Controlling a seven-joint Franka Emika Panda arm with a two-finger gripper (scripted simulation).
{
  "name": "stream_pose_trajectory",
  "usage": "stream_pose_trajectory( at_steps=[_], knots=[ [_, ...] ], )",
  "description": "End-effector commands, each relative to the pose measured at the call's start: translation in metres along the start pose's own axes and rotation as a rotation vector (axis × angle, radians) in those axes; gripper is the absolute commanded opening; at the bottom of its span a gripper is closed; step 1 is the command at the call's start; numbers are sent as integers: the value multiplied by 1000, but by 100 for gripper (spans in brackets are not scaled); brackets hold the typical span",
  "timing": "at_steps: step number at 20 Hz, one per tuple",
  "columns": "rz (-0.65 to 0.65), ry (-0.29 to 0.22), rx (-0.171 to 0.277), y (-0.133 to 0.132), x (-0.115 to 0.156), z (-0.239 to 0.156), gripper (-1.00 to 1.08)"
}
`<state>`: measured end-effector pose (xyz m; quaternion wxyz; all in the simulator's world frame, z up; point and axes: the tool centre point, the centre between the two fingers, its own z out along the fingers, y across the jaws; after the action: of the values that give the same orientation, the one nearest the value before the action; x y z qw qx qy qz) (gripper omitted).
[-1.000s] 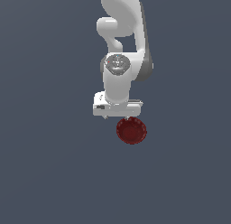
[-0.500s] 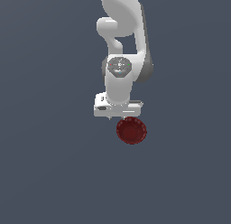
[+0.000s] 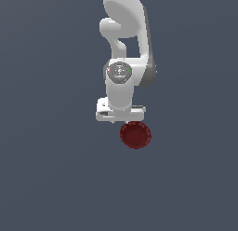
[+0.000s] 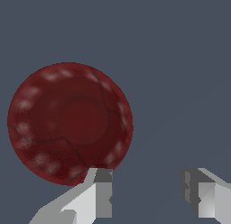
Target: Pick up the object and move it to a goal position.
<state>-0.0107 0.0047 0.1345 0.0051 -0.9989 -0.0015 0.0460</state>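
1. Surface (image 3: 46,179): flat, dark blue-grey, fills both views; nothing else on it besides bowl. No goal marker seen anywhere.

2. Arm (image 3: 124,48): white Panda, reaching down from top of exterior view, wrist pointed straight at surface, hand block low and close to surface.

3. Bowl (image 3: 135,135): dark red, glossy, round, thin rim, sitting upright on surface, mouth up. In exterior view, just below hand and offset toward exterior view's right. In wrist view (image 4: 70,123), seen from above w/ pale highlights round inner wall; not centred btwn fingers, off to one side.

4. Gripper (image 4: 146,193): fingers spread wide, nothing btwn them, only bare surface in gap. One fingertip (image 4: 103,191) overlaps bowl's rim edge in wrist view; touching or just above, can't tell. Other fingertip (image 4: 198,191) well clear of bowl.

5. Step in hand, by judgement: approach/align before grasp. Not gripped, not lifted; task barely begun.

6. Next move, by judgement:
   - Shift hand sideways toward bowl so one finger sits inside rim and other outside, or so bowl wall lies btwn pads.
   - Bowl looks wider than the opening, so straddling whole bowl won't work; rim pinch prob. safer.
   - Then lower, close, lift, carry to goal.

7. Risk: descending as is could land near finger on rim and tip or push bowl away.
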Motion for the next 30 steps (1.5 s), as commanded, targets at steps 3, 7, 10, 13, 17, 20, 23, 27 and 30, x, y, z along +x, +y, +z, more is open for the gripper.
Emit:
stream_pose_trajectory(
  at_steps=[3,7,10,13,17,20,23,27,30],
  knots=[
    [35,-30,46,2,0,10,28],
    [81,-69,112,4,0,23,28],
    [124,-105,178,5,0,35,28],
    [172,-143,260,5,0,48,28],
    [228,-183,362,4,2,61,28],
    [260,-205,426,3,3,68,28],
    [284,-221,478,3,5,72,28],
    [305,-233,524,2,6,76,28],
    [313,-238,542,2,7,77,28]
  ],
)
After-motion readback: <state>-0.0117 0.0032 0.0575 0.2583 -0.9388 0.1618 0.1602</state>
